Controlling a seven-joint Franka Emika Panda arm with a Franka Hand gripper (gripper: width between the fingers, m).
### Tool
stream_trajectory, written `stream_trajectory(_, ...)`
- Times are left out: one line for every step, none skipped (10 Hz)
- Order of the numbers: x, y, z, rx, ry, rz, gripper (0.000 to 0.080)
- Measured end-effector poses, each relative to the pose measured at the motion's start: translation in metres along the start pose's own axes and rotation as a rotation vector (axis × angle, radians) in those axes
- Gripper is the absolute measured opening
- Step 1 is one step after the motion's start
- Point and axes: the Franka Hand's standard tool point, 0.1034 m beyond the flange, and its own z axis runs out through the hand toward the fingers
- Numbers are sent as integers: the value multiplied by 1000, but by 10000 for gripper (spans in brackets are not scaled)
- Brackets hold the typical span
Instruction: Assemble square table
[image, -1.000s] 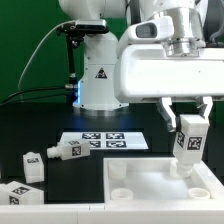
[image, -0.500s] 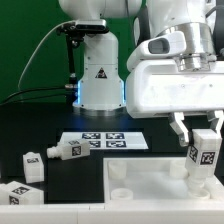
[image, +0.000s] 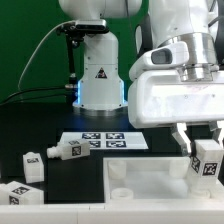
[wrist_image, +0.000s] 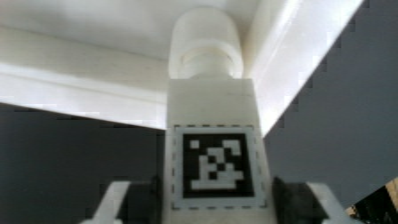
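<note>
The square table top (image: 150, 192) is a large white slab with a raised rim and round corner sockets (image: 120, 172), lying at the exterior view's lower right. My gripper (image: 205, 160) is shut on a white tag-marked leg (image: 207, 162) and holds it upright over the slab's right side. In the wrist view the leg (wrist_image: 217, 140) stands between my fingers (wrist_image: 118, 200), its lower end at the slab's corner socket. Three more legs lie loose on the black table at the exterior view's left (image: 66, 151), (image: 32, 165), (image: 14, 192).
The marker board (image: 103, 142) lies flat behind the slab. The arm's white base (image: 97, 75) stands at the back, with a black cable (image: 35, 65) running to the left. A green wall is behind.
My gripper has carried the leg to the exterior view's right along the slab, and slightly down. The loose legs and the slab have not moved.
</note>
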Motion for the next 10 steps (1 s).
stream_trajectory(-1, 1, 3, -5, 14, -1, 287)
stream_trajectory(-3, 0, 5, -8, 28, -2, 287)
stream_trajectory(-2, 0, 5, -12, 46, -3, 287)
stream_trajectory(-2, 0, 5, -12, 46, -3, 287)
stream_trajectory(-2, 0, 5, -12, 46, -3, 287)
stream_trajectory(-2, 0, 5, -12, 45, -3, 366)
stream_trajectory(-2, 0, 5, -12, 45, -3, 366)
stream_trajectory(-2, 0, 5, -12, 44, -3, 541)
stream_trajectory(-2, 1, 5, -13, 44, -2, 630)
stream_trajectory(-2, 3, 5, -6, 3, 25, 630)
